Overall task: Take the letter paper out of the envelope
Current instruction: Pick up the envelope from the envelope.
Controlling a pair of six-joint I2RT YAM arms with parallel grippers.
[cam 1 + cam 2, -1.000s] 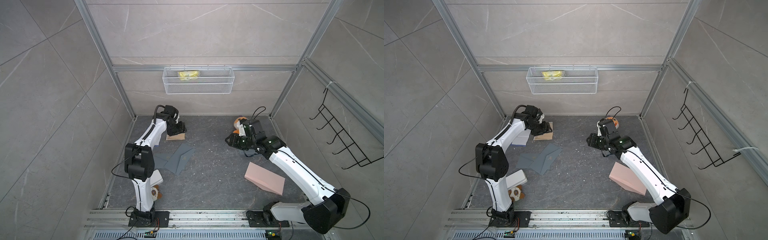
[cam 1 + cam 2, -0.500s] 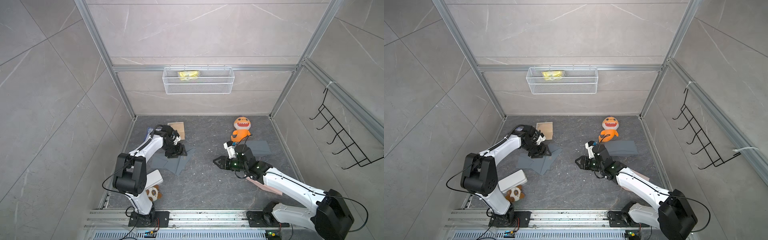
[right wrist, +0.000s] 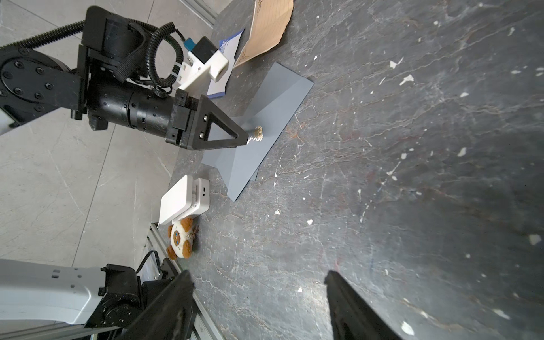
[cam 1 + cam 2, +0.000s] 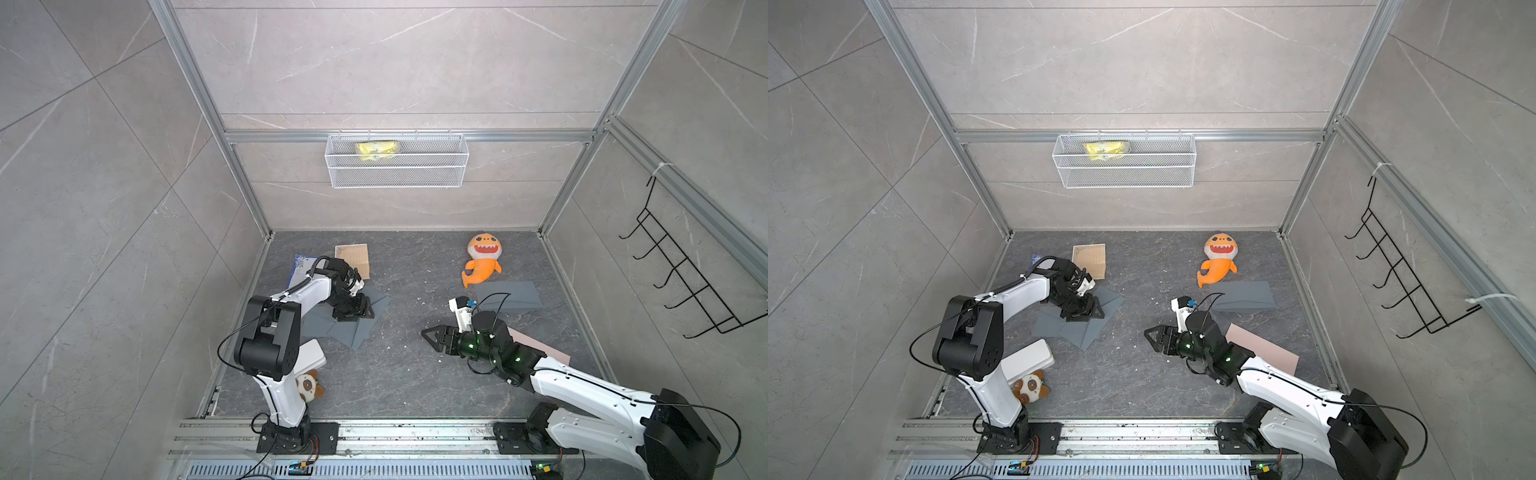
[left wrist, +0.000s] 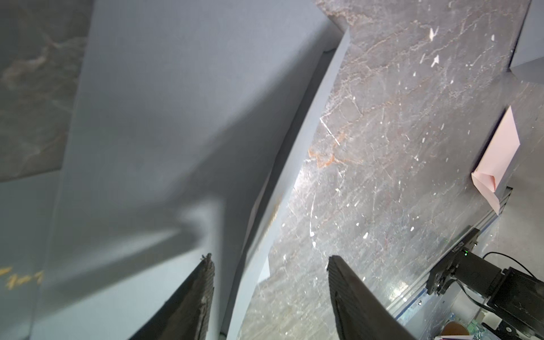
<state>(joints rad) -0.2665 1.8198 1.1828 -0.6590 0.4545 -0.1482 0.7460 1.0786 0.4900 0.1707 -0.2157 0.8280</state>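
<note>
A grey envelope [image 4: 355, 328] [image 4: 1079, 330] lies flap-open on the dark floor at the left, with a gold seal [image 3: 258, 133] on it. My left gripper [image 4: 360, 311] [image 4: 1090, 309] is down on it and open. In the left wrist view the left gripper [image 5: 270, 262] straddles the envelope's [image 5: 147, 117] mouth edge, one finger over the envelope and one over the floor. A thin pale edge [image 5: 258, 206] shows inside the mouth; I cannot tell whether it is the letter paper. My right gripper [image 4: 428, 337] [image 3: 259, 276] hangs open and empty over mid-floor, pointing at the envelope [image 3: 276, 97].
At the back left lie a tan lined sheet [image 4: 352, 259] and a blue-white card [image 4: 298, 268]. An orange shark plush [image 4: 482, 259], a second grey envelope [image 4: 509, 296] and a pink envelope [image 4: 544, 351] lie on the right. A white box [image 4: 311, 354] and a bear plush [image 4: 308, 386] sit by the left arm's base.
The left gripper came forward from the tan sheet at the back onto the grey envelope. The right arm swung from the back right down to mid-floor, and its jaws opened wider.
</note>
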